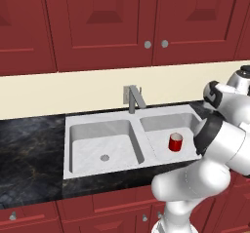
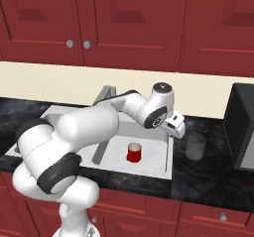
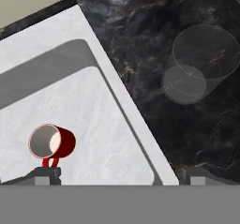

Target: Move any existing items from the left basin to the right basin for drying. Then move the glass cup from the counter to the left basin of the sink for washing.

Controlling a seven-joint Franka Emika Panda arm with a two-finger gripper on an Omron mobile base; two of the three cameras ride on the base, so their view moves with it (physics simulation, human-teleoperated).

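Fingertips [image 3: 47, 175] stand wide apart at the bottom of the hand view, nothing between them. My gripper [image 3: 119, 177] hangs above the right edge of the sink [image 1: 68, 125], straddling the rim where the white meets the counter [image 1: 29, 149].

Below the left tip, the red cup [image 3: 52, 142] stands upright on the floor of the right basin [image 1: 161, 122], near its front. It seems to have a small red handle, seen in the hand view. The left basin [image 1: 85, 146] holds only its drain. I judge the first step done: the existing item is already across for drying.

Step in hand, as I read it: the approach to the glass cup [image 3: 199, 61]. It stands upright on the black counter, just right of the sink, well clear of my fingers. In the right base view it sits between the sink rim and a dark appliance [image 2: 243, 127].

Next move calls for: shift the hand right over the tumbler, come down with the jaws to either side of its wall, close gently. It is smooth and translucent, so I would centre with care; the appliance close by leaves little room on that side.
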